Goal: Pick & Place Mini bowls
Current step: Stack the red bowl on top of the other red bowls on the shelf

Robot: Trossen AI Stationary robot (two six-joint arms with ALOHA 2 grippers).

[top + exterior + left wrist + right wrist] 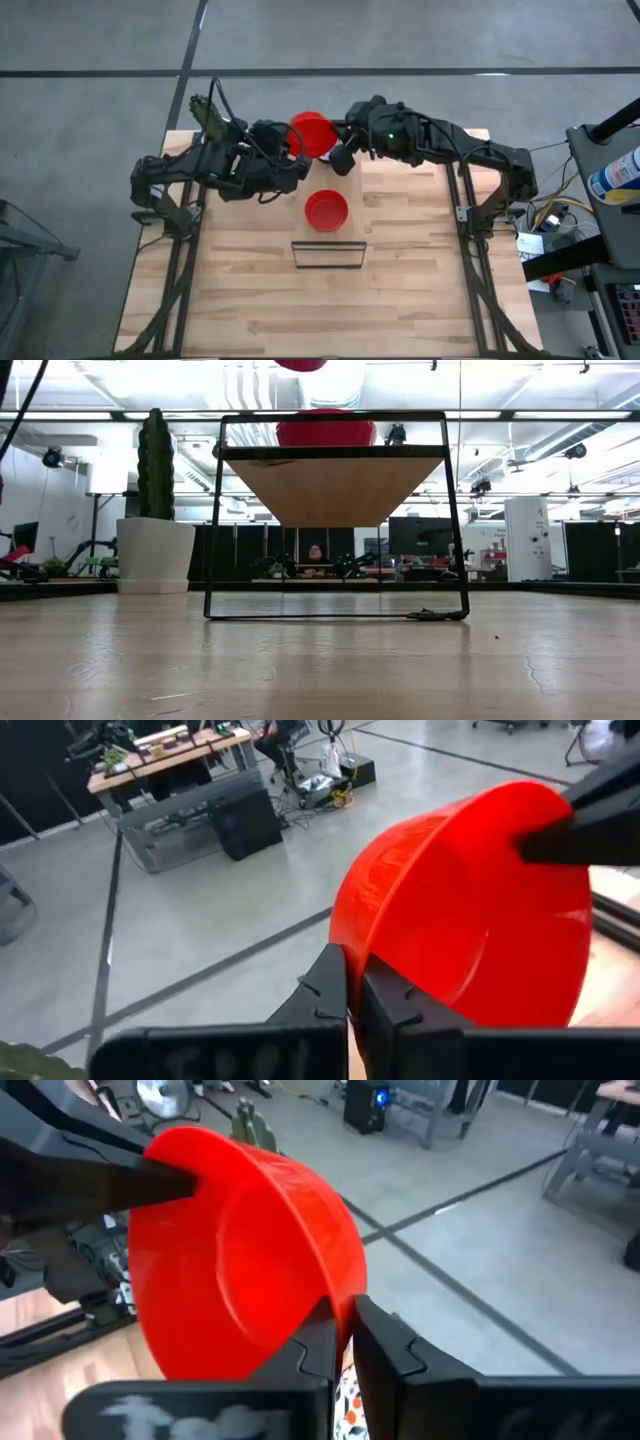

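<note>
A plain red mini bowl [312, 135] hangs in the air between the two grippers, tipped on edge above the far side of the table [420, 290]. The left gripper [352, 985] has its fingers pressed together on one side of the rim, the wall of the bowl pinched between them. The right gripper [343, 1330] is clamped on the opposite side of the rim in the same way, so the bowl is pinched from both sides at once, its hollow facing the right wrist camera.

A second red mini bowl [326, 210] rests just below and toward the near side of both grippers, on the top board of a small black-framed shelf [336, 465]; in the low view it shows as a red dome above that board. A patterned, speckled surface shows just beneath the right gripper in its wrist view, too little of it to identify. A cactus in a white pot [154, 530] stands behind the left gripper at the table's far corner.

The main risk, as judged from here, lies in the double grip. If either arm pulls away before the other lets go, the thin rim may slip, twist or spring free, and the bowl would drop onto the shelf and could knock the second bowl off its board.
</note>
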